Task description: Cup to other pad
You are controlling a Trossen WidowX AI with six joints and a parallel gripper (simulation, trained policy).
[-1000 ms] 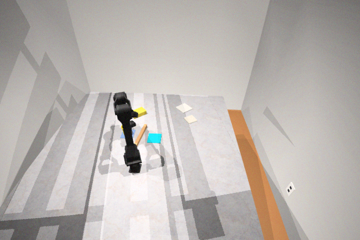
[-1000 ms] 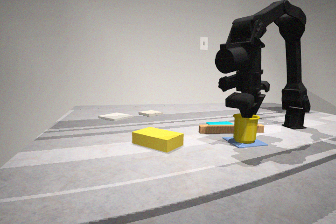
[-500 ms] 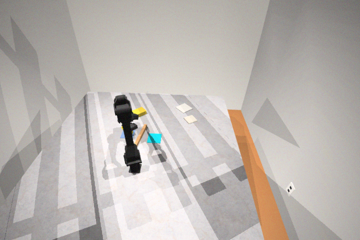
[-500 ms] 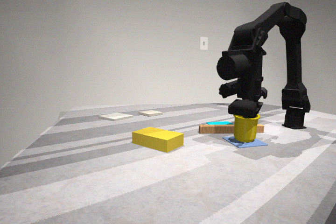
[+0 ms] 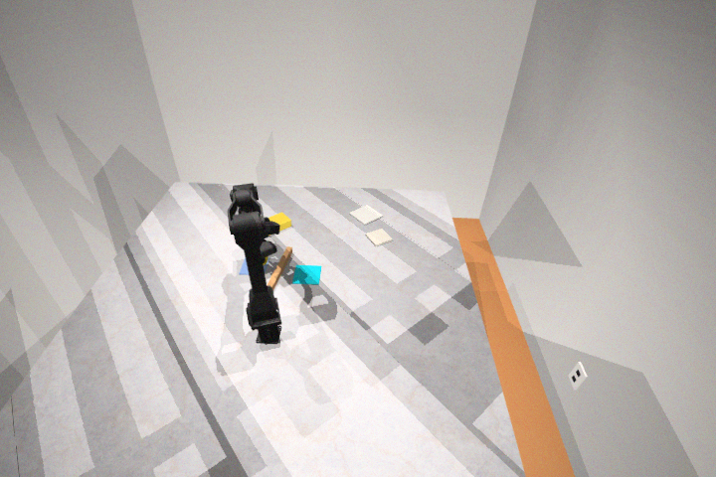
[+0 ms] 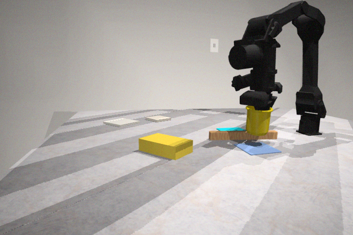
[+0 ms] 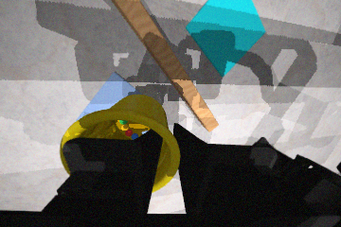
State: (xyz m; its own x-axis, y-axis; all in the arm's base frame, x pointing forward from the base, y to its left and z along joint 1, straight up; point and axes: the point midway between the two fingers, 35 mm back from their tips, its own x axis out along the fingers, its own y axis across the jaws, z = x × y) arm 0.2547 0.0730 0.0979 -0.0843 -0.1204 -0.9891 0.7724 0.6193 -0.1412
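The yellow cup (image 6: 258,122) (image 7: 142,106) hangs in the air a little above the blue pad (image 5: 246,268) (image 6: 265,150) (image 7: 106,96), upright or nearly so. My gripper (image 6: 261,107) (image 7: 168,127) is shut on the cup's wall at the rim, one finger inside and one outside. Several coloured marbles (image 7: 129,133) show inside the cup in the wrist view; the left finger hides part of the inside. The cyan pad (image 5: 307,274) (image 6: 229,129) (image 7: 232,21) lies on the far side of a wooden bar from the blue pad. In the top view the arm hides most of the cup.
The low wooden bar (image 5: 281,267) (image 6: 224,135) (image 7: 164,57) lies between the two pads. A yellow block (image 5: 281,221) (image 6: 160,141) lies to the left of the blue pad in the exterior view. Two flat cream tiles (image 5: 365,214) (image 6: 121,122) lie farther off.
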